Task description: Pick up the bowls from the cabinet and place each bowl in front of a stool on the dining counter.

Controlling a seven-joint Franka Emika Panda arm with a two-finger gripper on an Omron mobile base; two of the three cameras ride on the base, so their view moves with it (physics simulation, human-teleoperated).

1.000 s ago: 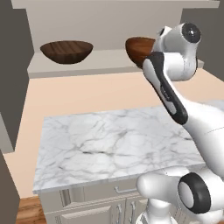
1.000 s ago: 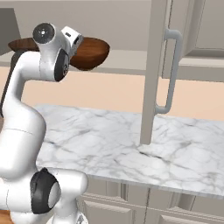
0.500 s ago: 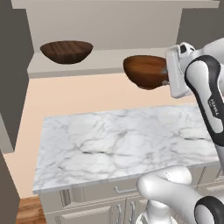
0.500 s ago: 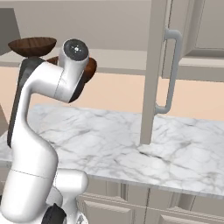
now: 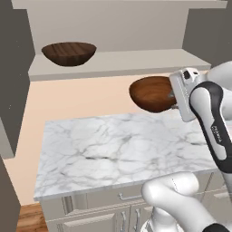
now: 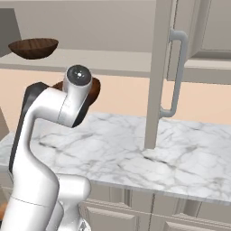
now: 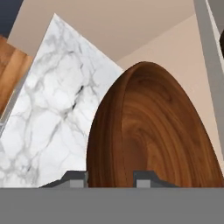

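Currently I have the gripper [image 7: 110, 177] clamped on the rim of the deeper, redder bowl [image 5: 153, 93]; from the hand view, one finger [image 7: 73, 178] sits outside the wall and the other inside the hollow. The bowl is held clear of the cabinet shelf [image 5: 136, 61], in the air above the back edge of the small marble top [image 5: 118, 149], and touches neither. On the right base camera I see only a sliver of this bowl behind the arm's upper joint. The wide, shallow bowl [image 5: 69, 53] rests upright on the left part of the shelf, well apart from the held one; I confirm it on the right base camera too [image 6: 33, 47]. The cabinet door [image 6: 158, 72] stands open edge-on, with its long bar handle [image 6: 177, 74] facing right.
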